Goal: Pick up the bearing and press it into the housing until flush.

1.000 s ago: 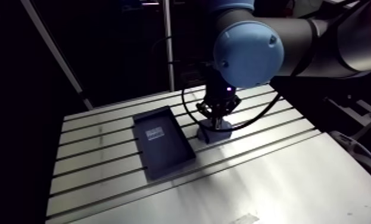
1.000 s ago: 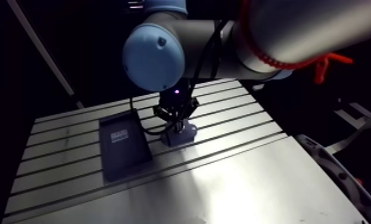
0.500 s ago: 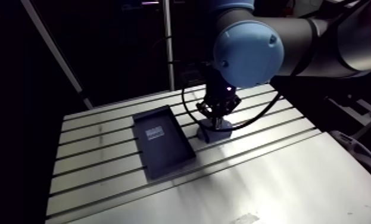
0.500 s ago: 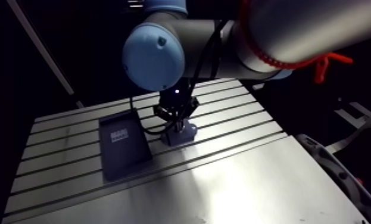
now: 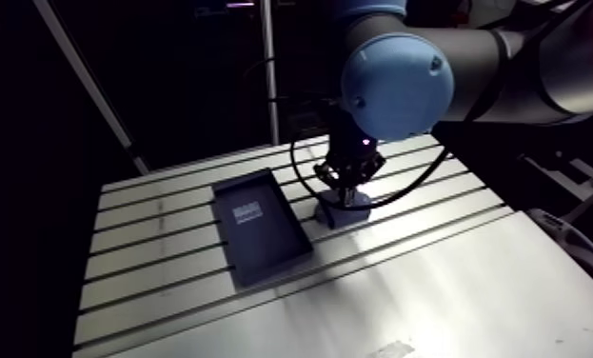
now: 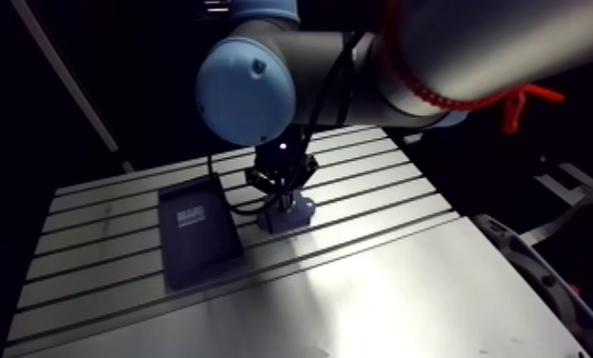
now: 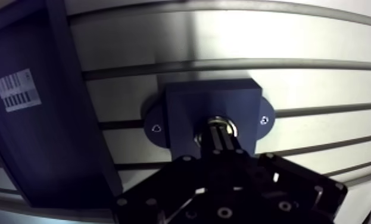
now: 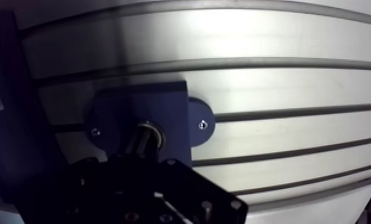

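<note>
Noted in the wrist view: gripper [image 7: 222,138] straight over the housing [image 7: 193,107], fingers pressed together, tips down on the bearing [image 7: 231,127]. Judged to be pushing on it, not pinching it.

Bearing located at the mouth of the housing's bore, its bright rim showing on both sides of the fingertips. Flush seating not confirmable: rim partly hidden under the gripper.

Housing bolted flat on the slotted table [image 7: 318,47] by two mounting ears [image 7: 156,128], at three and nine o'clock of the bore. In the arm view, dark tray [image 5: 262,228] just beside the housing at nine o'clock, apart from it, white label [image 5: 249,211] on its floor.

Step in hand, by judgement: pressing home.

Recommended:
- Keep the push straight down the bore axis. No sideways lean, since a cocked bearing is likely to jam.
- Keep the tips centred on the ring, load spread evenly across it.
- Advance slowly and stop on firm resistance. No forcing past the seat.
- Lift off vertically with the fingers kept closed, to avoid dragging the ring back out.
- Check afterwards that the rim sits level with the housing face all round.
</note>
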Tool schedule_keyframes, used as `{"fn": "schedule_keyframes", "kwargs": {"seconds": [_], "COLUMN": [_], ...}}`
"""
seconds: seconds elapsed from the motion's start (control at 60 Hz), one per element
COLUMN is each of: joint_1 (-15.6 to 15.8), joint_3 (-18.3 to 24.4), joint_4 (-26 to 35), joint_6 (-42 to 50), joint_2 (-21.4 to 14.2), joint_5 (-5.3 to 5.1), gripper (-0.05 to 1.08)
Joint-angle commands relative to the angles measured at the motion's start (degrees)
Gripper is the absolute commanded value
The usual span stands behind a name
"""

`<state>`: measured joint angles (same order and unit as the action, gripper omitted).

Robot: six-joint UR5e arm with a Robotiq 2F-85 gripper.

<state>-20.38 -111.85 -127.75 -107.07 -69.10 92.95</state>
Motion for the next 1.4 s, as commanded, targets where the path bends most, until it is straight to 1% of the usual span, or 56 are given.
{"fn": "schedule_keyframes", "kwargs": {"seconds": [0.017, 1.4], "joint_1": [0.06, -0.01], "joint_3": [-0.07, -0.16], "joint_4": [-0.01, -0.62], "joint_6": [0.06, -0.38], "joint_2": [0.06, 0.07], "joint_5": [0.00, 0.09], "gripper": [0.91, 0.91]}}
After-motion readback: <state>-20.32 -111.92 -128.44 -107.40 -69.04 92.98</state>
